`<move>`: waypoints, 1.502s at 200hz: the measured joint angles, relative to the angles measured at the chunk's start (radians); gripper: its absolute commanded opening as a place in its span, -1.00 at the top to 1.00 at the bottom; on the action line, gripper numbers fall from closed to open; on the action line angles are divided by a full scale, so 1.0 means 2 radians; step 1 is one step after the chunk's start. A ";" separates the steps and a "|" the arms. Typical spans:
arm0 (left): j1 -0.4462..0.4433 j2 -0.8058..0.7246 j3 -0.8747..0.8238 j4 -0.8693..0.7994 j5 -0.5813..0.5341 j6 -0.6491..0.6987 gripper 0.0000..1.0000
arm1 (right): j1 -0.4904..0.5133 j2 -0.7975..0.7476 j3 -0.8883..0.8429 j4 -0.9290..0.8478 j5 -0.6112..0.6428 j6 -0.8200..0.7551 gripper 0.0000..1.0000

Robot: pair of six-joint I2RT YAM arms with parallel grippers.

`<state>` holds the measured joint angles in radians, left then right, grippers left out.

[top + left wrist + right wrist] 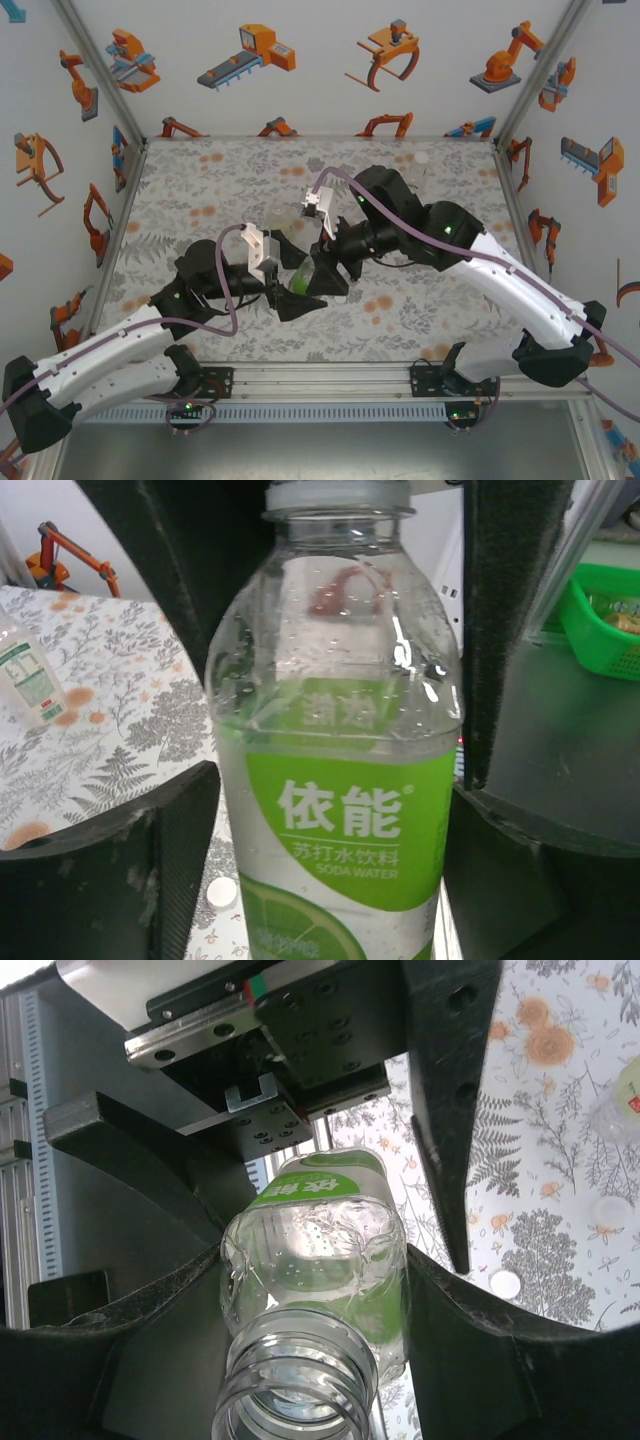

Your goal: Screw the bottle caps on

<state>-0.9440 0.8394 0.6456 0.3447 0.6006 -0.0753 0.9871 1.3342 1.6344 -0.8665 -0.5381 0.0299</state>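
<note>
Clamping clear ribbed bottle, floral mat

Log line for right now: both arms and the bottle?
left gripper: jaws flank green-label bottle, contact unclear | right gripper: shut on same bottle | neck: uncapped | white cap: on mat
</note>
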 measured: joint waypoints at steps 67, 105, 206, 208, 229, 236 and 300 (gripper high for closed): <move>-0.002 -0.009 -0.001 -0.004 0.008 0.001 0.27 | 0.003 0.003 0.005 0.009 -0.002 0.001 -0.44; -0.002 -0.030 -0.015 -0.016 -0.031 0.014 0.74 | 0.002 -0.001 0.007 0.009 0.053 0.004 -0.65; 0.001 -0.135 -0.082 -0.079 -0.215 0.053 1.00 | -0.183 -0.038 -0.058 0.007 0.154 0.129 -0.29; 0.001 -0.139 -0.082 -0.082 -0.217 0.053 1.00 | -0.183 -0.036 -0.062 0.006 0.157 0.131 -0.28; 0.001 -0.177 -0.086 -0.108 -0.239 0.056 1.00 | -0.181 -0.016 -0.100 0.005 0.179 0.162 -0.23; 0.001 -0.192 -0.089 -0.114 -0.244 0.056 1.00 | -0.179 -0.010 -0.115 0.006 0.187 0.171 -0.22; 0.001 -0.328 -0.135 -0.193 -0.280 0.047 1.00 | -0.074 0.060 -0.203 0.035 0.296 0.237 -0.20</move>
<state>-0.9417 0.1841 0.3756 -0.0406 0.0399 0.0196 0.8383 1.4536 1.2293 -0.7963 0.0532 0.5030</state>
